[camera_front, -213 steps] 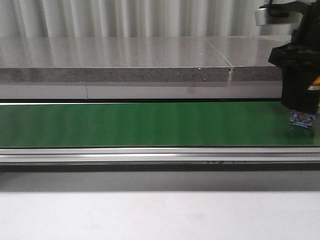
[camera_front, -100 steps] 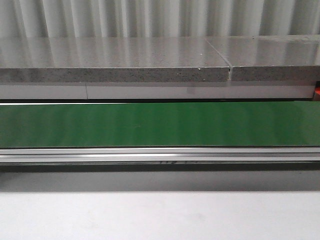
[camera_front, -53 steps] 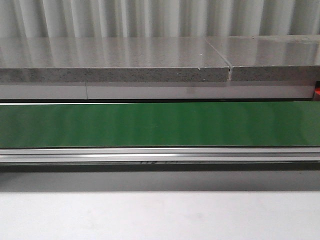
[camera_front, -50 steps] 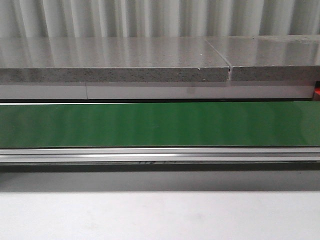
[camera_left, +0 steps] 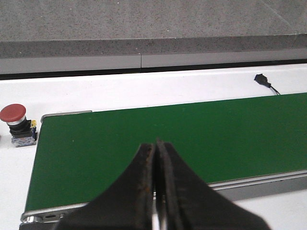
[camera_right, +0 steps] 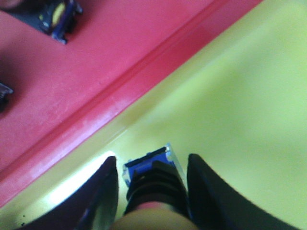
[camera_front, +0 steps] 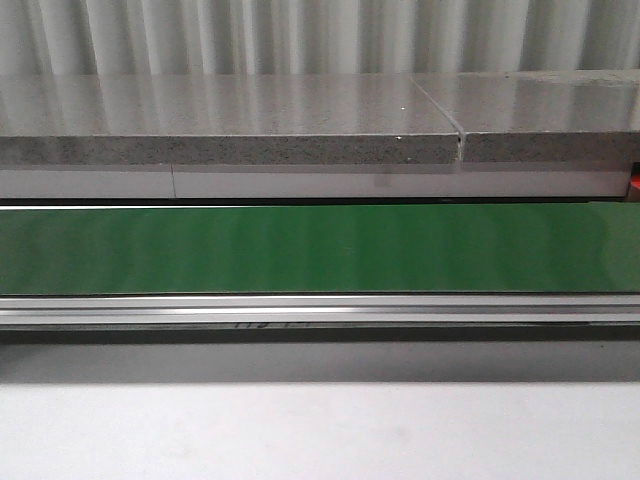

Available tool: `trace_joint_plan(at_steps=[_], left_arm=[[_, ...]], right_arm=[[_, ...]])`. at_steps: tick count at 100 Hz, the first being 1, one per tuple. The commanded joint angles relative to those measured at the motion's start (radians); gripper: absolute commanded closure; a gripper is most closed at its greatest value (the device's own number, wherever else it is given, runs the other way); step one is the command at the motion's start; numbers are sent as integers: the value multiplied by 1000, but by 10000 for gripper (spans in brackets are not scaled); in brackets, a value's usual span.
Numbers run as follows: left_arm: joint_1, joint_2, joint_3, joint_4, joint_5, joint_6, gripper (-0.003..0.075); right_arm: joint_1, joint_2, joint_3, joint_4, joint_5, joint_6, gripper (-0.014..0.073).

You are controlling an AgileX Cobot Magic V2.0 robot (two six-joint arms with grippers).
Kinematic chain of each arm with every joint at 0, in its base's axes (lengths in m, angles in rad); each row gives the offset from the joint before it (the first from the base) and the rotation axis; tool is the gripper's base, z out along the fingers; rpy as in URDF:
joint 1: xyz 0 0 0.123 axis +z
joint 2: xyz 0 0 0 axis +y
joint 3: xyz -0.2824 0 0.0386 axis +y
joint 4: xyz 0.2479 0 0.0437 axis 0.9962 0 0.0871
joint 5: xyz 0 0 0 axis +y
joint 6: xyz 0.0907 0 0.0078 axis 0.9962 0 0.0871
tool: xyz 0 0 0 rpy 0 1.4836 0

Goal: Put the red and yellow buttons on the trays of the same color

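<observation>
In the right wrist view, a button (camera_right: 153, 179) with a blue base and a yellowish cap is held just over the yellow tray (camera_right: 230, 96). My right gripper (camera_right: 152, 160) is closed on it. The red tray (camera_right: 105, 57) borders the yellow one and holds a button (camera_right: 55, 17) and part of another (camera_right: 4, 93). In the left wrist view, my left gripper (camera_left: 156, 143) is shut and empty over the green belt (camera_left: 216, 134). A red button (camera_left: 14, 115) stands on the white table beside the belt's end. Neither gripper shows in the front view.
The front view shows the green conveyor belt (camera_front: 320, 248) with its metal rail (camera_front: 320, 310) in front and a grey stone ledge (camera_front: 230, 120) behind. A small black cable end (camera_left: 261, 79) lies on the white surface beyond the belt.
The right arm, which held a button over the belt's right end earlier, has left the front view. A dark mark on the rail has drifted left.
</observation>
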Motion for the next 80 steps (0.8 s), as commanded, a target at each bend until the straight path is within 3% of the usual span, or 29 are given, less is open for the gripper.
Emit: trace_joint_plan(at_steps=[1,45,54,71,80], left_arm=[[-6,2,-27,-23,-64,2,740],[-6,2,-27,-23,-64,2,740],[-6,2,-27,-23,-64,2,740],[-6,2,-27,-23,-64,2,740],[-6,2,-27,-23,-64,2,740]], right_arm=[[-2,-45,3,8,-66,0,494],[-2,-32,58,20,-91,0,466],[-2,-32,58,23,-87,0,372],[-2,-32,58,55,-74,0,108],[-2,-40,58,55,-73,0,35]])
